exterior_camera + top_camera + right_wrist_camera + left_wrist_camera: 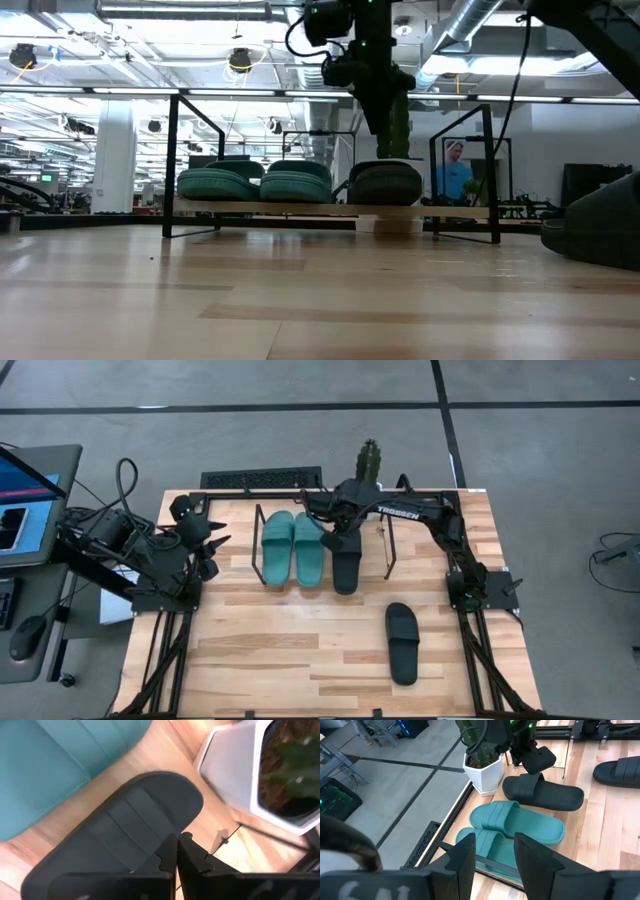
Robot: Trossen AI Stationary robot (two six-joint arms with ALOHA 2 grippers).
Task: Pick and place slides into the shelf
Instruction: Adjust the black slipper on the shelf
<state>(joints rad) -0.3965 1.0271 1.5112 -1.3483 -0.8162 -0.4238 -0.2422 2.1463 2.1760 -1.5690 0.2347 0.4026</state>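
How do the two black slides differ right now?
One black slide sits on the shelf beside the teal pair, under the shut right gripper. The other black slide lies alone on the table, away from both grippers. Both lie sole down.

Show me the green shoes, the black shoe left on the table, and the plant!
teal slides [293, 548], high view, where the pair meets on the shelf.
loose black slide [402, 628], high view, on its strap.
potted plant [483, 769], left wrist view, on its white pot.
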